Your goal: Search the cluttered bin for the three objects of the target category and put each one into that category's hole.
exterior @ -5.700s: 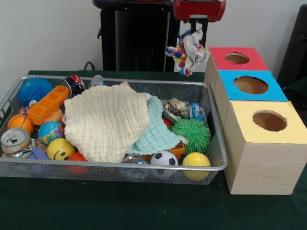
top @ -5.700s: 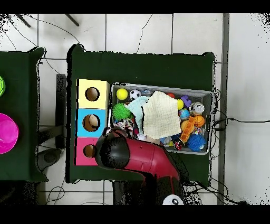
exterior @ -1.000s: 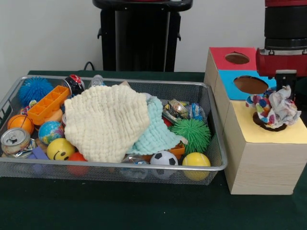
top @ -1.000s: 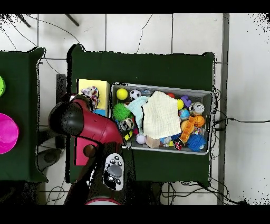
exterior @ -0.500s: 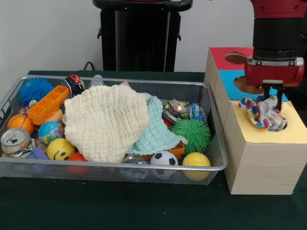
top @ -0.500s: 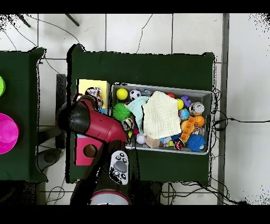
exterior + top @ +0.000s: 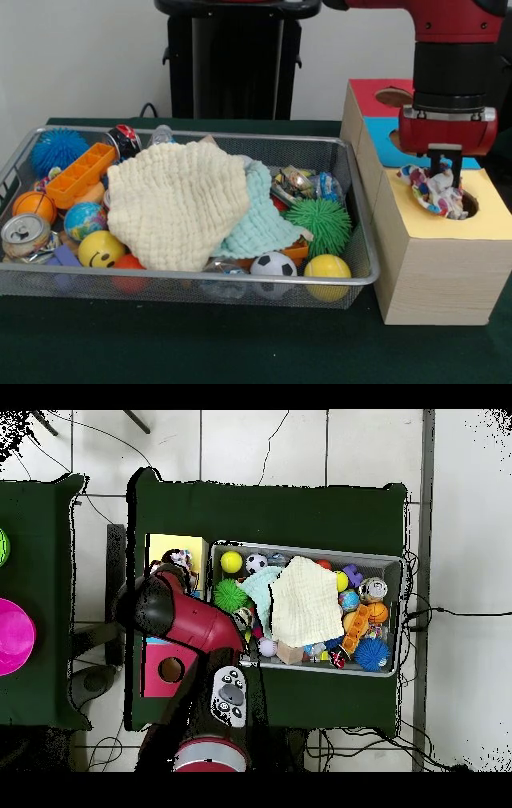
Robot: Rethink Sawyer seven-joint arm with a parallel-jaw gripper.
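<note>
Front view: hand (image 7: 445,170) hangs over the yellow hole (image 7: 464,204), pinching a wrapper (image 7: 434,190) still mostly outside. Best to release straight down, then lift clear of the box (image 7: 436,268).

dark green table (image 7: 240,344) carrying two things directly: a silver wire-mesh bin (image 7: 240,286) full of clutter, spanning the left and middle in the front view, and just beside it toward the right edge, pale wooden boxes (image 7: 436,280) topped yellow, blue and red.
</note>
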